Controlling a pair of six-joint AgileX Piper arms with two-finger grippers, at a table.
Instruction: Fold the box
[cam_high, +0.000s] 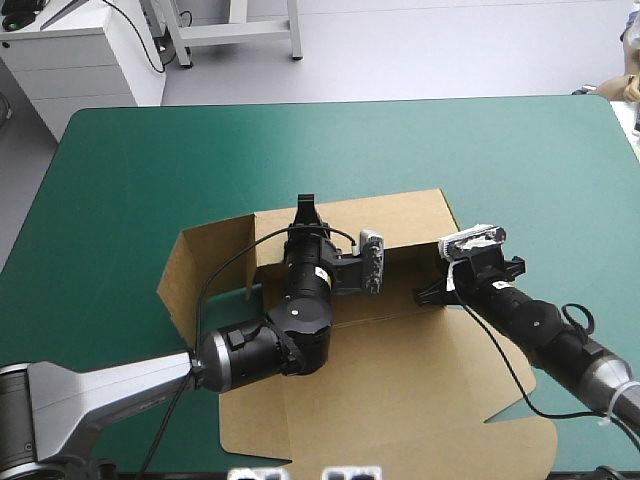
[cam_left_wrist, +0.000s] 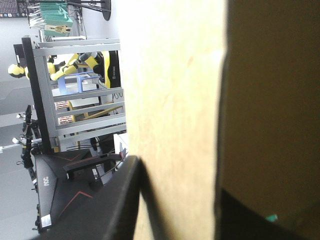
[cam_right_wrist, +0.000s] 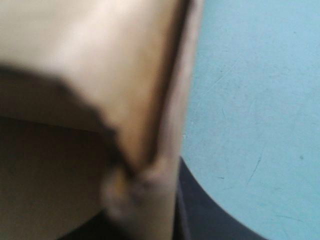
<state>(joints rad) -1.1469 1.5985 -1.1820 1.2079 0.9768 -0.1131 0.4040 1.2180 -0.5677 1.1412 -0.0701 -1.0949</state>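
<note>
high view: the box (cam_high: 400, 380) lies in the middle of the table (cam_high: 130, 160), its far walls half raised. the left gripper (cam_high: 305, 212) is at the far wall, the right gripper (cam_high: 440, 278) at its right corner.

left wrist view: the jaws are partly open and opening, close to the board.

right wrist view: though blurred, the jaws seem clamped on a wall edge. uneven pulls could tear that corner, or a slip could let the wall spring flat.

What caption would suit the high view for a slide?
Left gripper opens at a raised wall and right gripper grips a raised wall of the brown box on the teal-green table.
</note>
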